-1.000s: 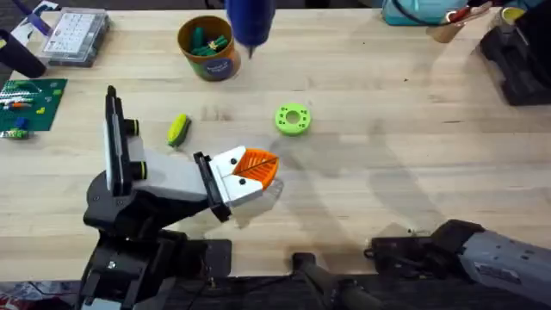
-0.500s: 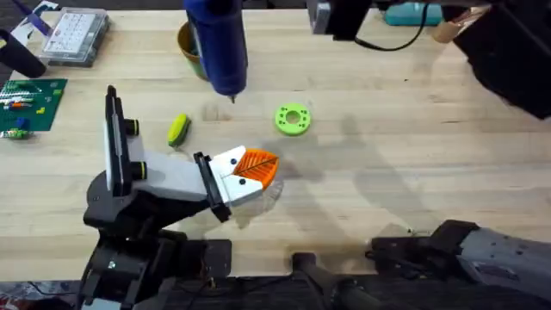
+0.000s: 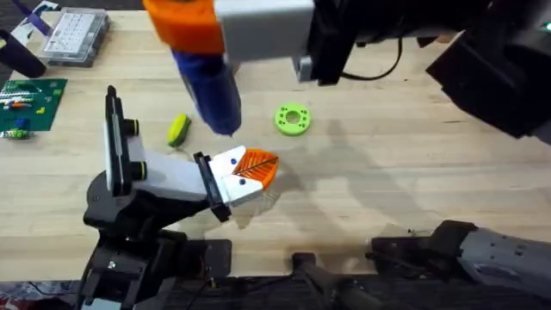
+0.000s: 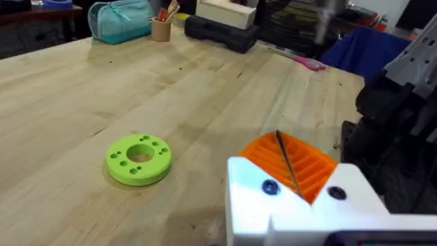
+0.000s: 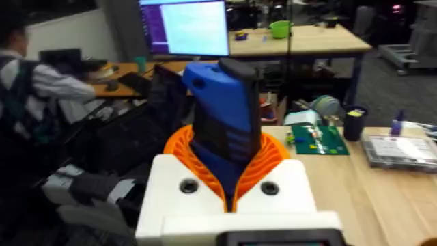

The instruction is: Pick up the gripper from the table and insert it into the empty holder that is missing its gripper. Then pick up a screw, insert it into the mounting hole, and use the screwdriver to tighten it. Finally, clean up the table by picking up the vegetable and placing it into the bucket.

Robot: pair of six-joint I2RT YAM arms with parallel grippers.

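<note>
My right gripper (image 3: 196, 26), white with orange pads, hangs high over the table's far left, shut on the blue screwdriver (image 3: 211, 90). In the right wrist view the screwdriver (image 5: 225, 123) stands between the orange pads (image 5: 184, 154). Its thin bit points down just beyond my left gripper (image 3: 256, 165), which rests low over the table with its orange pads together. Two dark screw heads (image 4: 270, 186) sit in the left gripper's white finger. The yellow-green vegetable (image 3: 178, 129) lies left of the bit. The bucket is hidden behind the right arm.
A bright green ring (image 3: 293, 119) with holes lies right of the screwdriver, also seen as the ring (image 4: 138, 158) in the left wrist view. A clear compartment box (image 3: 73, 34) and a green board (image 3: 30, 103) sit at the far left. A teal pouch (image 4: 123, 19) lies at the far edge.
The right arm has carried the screwdriver from above the bucket toward the left gripper, closer under the camera, and now covers the bucket. The left arm has not moved.
</note>
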